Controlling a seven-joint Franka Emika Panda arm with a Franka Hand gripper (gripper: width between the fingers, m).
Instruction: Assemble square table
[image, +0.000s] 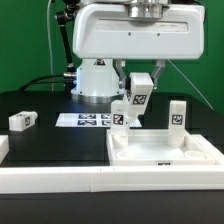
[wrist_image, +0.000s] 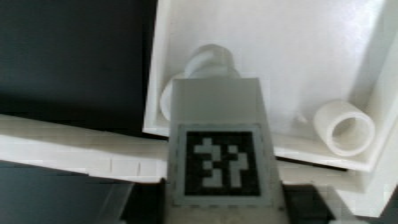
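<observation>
White tagged leg (image: 135, 100) sits clamped between the jaws, tilted above the square tabletop (image: 170, 150).

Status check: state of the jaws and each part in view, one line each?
Gripper: jaws shut on one leg.
Held white tagged block leg: gripped, tilted, over the table top's corner.
White plastic square tray-like table top: lying flat, sockets facing up.
Upright white block leg: standing at the top's far edge, ungripped.
White block leg at the exterior view's left: lying on black surface, ungripped.
</observation>
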